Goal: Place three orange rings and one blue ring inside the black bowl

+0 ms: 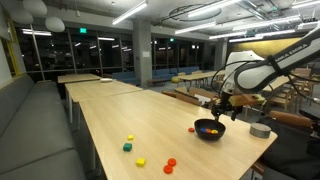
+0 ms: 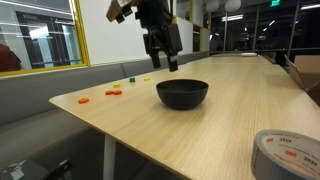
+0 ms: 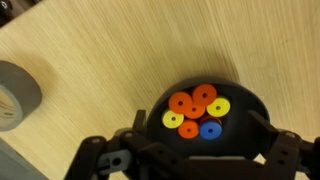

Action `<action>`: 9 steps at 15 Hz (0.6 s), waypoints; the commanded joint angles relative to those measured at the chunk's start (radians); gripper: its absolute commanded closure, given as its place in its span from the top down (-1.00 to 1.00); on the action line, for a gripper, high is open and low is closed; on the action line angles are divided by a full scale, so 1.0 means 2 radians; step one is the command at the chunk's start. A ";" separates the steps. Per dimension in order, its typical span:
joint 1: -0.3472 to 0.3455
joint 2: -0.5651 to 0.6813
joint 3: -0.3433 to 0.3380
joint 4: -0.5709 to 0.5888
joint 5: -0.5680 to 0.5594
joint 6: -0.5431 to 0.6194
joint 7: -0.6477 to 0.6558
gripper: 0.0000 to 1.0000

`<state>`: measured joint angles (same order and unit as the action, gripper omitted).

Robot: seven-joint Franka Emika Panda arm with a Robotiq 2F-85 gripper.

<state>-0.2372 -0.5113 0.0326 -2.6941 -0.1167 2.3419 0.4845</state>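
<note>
- Gripper [image 3: 196, 156] is sitting closest to the wrist camera, its jaws spread wide on either side of the bowl [image 3: 245, 110] and gripping nothing.
- That bowl is holding four orange rings [image 3: 181, 102], the blue ring [image 3: 210, 129] and two yellow rings [image 3: 173, 120], all bunched together and touching near its middle.
- Going by that count, the task is looking complete, so the step in hand is probably a clean lift away.
- Doing it well is calling for a straight vertical rise with the jaws wide, so that no finger is clipping the rim or nudging the bowl.
- Any sideways travel is best waiting until the fingertips are well above the rim. The other orange rings [image 1: 170, 164] lying on the table [image 1: 110, 120] are probably needing no pickup.
- Reaching in from beyond the table's edge, the arm [image 1: 268, 66] is bending at the elbow and pointing its wrist straight down.
- In an exterior view the gripper [image 2: 163, 64] is hanging above the bowl's far side, apart from it.
- Off to one side, the tape roll [image 3: 15, 95] is lying well apart from the bowl.
</note>
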 commanded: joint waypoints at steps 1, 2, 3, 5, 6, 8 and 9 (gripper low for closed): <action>0.030 -0.125 0.002 -0.028 0.029 -0.113 -0.026 1.00; 0.042 -0.153 0.002 -0.030 0.036 -0.147 -0.039 1.00; 0.050 -0.179 0.004 -0.029 0.039 -0.180 -0.049 1.00; 0.071 -0.229 0.006 -0.026 0.048 -0.244 -0.075 1.00; 0.082 -0.246 0.005 -0.020 0.053 -0.273 -0.091 1.00; 0.099 -0.278 0.002 -0.016 0.058 -0.314 -0.122 1.00; 0.105 -0.294 0.003 -0.017 0.060 -0.327 -0.132 1.00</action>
<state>-0.0644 -0.9877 0.0429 -2.7239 -0.0248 1.7707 0.3002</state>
